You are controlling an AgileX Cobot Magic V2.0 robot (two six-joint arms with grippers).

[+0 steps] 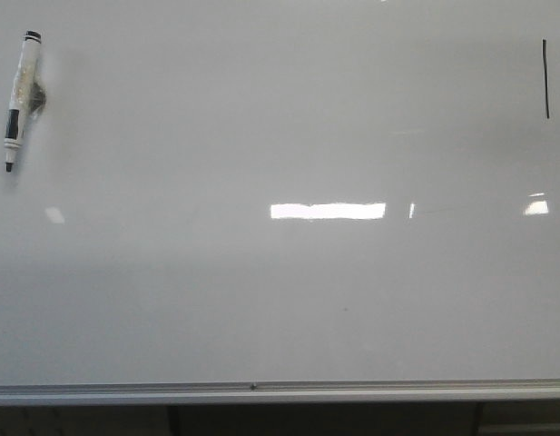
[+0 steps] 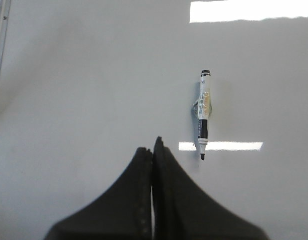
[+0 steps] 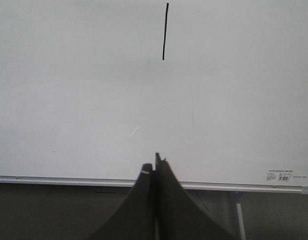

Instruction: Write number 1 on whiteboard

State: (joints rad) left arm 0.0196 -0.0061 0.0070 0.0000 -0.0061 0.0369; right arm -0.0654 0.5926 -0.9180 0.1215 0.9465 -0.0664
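The whiteboard [image 1: 280,272] fills the front view, its silver rail [image 1: 261,389] along the lower edge. The number 1 [image 1: 545,79], a thin black vertical stroke, stands at the far right; it also shows in the right wrist view [image 3: 164,31]. A white marker pen [image 1: 19,98] with its black tip bare lies at the far left, also in the left wrist view [image 2: 204,114]. My left gripper [image 2: 154,145] is shut and empty, short of the pen. My right gripper [image 3: 154,162] is shut and empty, over the board's rail [image 3: 69,179]. Neither gripper shows in the front view.
Bright ceiling-light reflections [image 1: 327,211] lie across the board's middle. A small label [image 3: 282,175] sits at a board corner in the right wrist view. Dark floor and a stand leg [image 3: 238,215] show beyond the rail.
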